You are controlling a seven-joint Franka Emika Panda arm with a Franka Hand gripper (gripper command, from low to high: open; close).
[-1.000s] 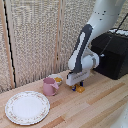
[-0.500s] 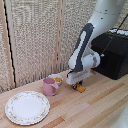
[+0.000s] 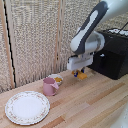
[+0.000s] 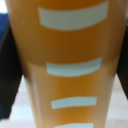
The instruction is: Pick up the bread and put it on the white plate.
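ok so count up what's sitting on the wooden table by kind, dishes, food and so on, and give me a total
Plates: 1, the white plate
Mugs: 1, the pink mug
Bowls: 1, a small white bowl behind the mug, holding something orange-yellow
Bread: 0, the bread is held up off the table by the end effector
Black boxes: 1, the black box
Total: 4

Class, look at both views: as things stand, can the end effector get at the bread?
Yes. In the exterior view the end effector sits right at the bread, with nothing between them. The wrist view is filled by the bread, and the fingers have closed on it.
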